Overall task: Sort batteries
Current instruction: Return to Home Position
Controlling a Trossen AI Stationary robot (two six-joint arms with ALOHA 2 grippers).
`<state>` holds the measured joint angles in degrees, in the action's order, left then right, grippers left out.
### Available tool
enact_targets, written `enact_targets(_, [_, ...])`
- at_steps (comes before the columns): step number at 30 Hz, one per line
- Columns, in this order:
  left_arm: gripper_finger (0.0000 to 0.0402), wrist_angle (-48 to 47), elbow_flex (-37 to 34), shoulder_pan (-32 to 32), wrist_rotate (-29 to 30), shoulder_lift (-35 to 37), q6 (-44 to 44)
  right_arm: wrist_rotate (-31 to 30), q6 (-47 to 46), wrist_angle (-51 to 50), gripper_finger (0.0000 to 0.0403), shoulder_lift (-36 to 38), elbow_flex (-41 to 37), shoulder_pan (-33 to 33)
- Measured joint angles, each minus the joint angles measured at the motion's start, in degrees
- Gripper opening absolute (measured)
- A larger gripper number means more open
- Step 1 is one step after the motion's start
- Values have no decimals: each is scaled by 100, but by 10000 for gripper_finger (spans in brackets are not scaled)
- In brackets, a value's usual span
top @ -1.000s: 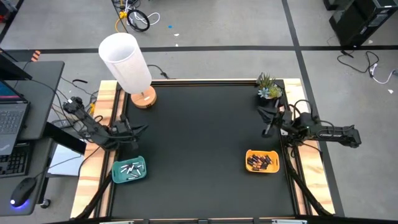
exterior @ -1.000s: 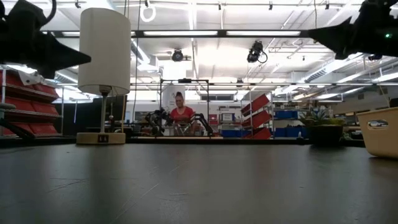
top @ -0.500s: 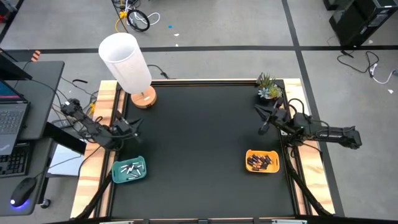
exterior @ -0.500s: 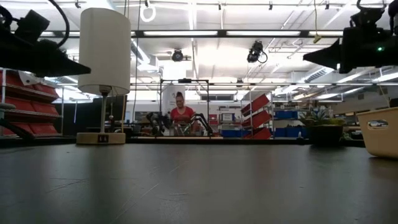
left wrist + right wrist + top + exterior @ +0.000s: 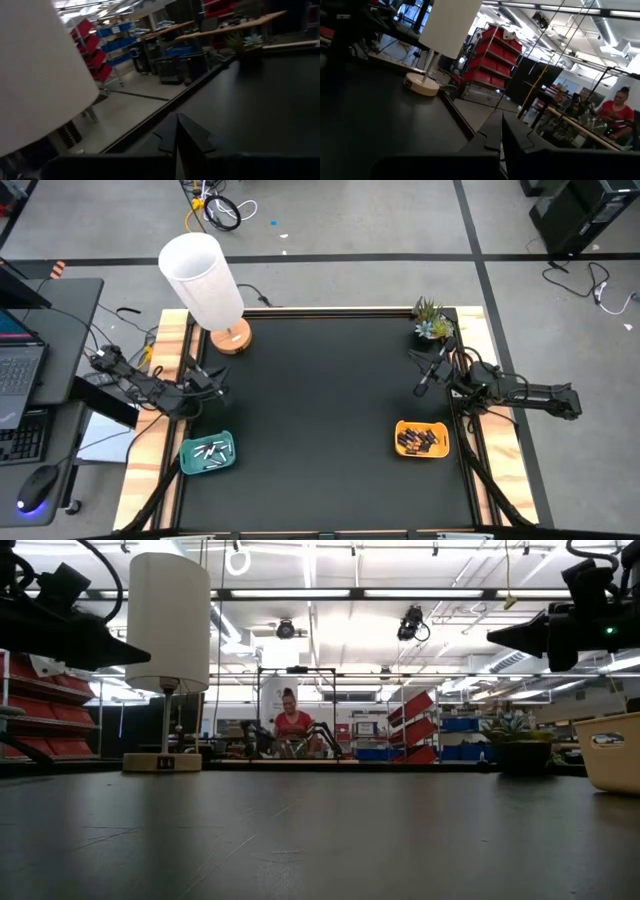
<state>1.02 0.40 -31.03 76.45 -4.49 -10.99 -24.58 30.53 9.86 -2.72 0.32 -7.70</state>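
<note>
Black tabletop (image 5: pixel 320 410); lamp (image 5: pixel 205 280), succulent (image 5: pixel 432 320) at far edge. Left gripper (image 5: pixel 176 122), right gripper (image 5: pixel 501 122): fingers pressed together, empty. Yellow bin (image 5: pixel 610 752) label unreadable.

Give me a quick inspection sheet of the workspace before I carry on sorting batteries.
Surface: black table top, no loose batteries seen on it.
Job's things: silver batteries lie in the green bin; dark batteries lie in the yellow bin.
Clutter: lamp at the far left corner, small plant at the far right corner.
Grippers: left gripper above the table's left edge, right gripper above its right edge; fingers shut on both, nothing held.
Cables: arm cables off the table's left side; floor cables beyond it.
Surroundings: laptop on a side desk; person seated far behind.
</note>
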Motion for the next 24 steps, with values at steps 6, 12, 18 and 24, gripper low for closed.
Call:
enact_targets(6, [21,-23,0,73,-780,-1,-38,2,10,45,2,0,0,0])
enact_targets(12, [21,202,0,73,-1829,-2,19,11,10,43,5,0,0,0])
enact_targets(18, [21,214,0,71,-2411,-4,372,17,10,66,2,0,0,0])
enact_targets(24, [21,220,0,73,-2402,-165,736,17,10,80,5,0,0,0])
